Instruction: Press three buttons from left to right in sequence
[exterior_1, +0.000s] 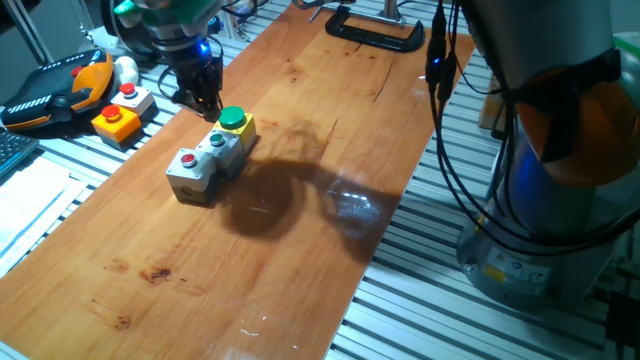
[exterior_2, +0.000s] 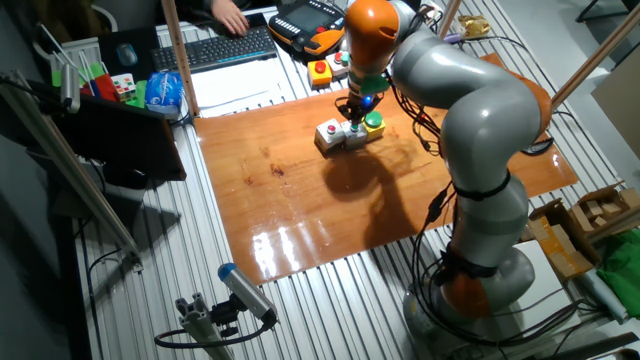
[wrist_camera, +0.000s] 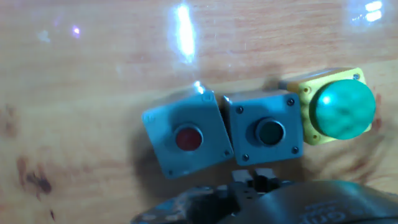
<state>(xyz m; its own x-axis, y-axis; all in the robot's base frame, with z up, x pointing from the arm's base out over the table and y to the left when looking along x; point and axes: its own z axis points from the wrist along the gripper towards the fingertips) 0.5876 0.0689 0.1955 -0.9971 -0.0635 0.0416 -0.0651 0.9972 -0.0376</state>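
The three buttons stand as a joined row on the wooden board (exterior_1: 300, 200): a grey box with a red button (exterior_1: 188, 160), a grey box with a teal button (exterior_1: 217, 140) and a yellow box with a big green button (exterior_1: 232, 120). My gripper (exterior_1: 207, 100) hangs just behind the row, nearest the teal and green boxes, touching none of them. In the hand view the red (wrist_camera: 188, 138), teal (wrist_camera: 270, 132) and green (wrist_camera: 344, 107) buttons lie in a line, and my fingertips (wrist_camera: 245, 178) meet at the bottom edge, just below the teal box. The row also shows in the other fixed view (exterior_2: 346, 132).
A separate orange box with a big red button (exterior_1: 117, 121) and a lone grey box with a red button (exterior_1: 134, 97) sit left of the board, beside a teach pendant (exterior_1: 55, 90). A black clamp (exterior_1: 375, 32) lies at the board's far end. Cables (exterior_1: 445, 150) hang at the right.
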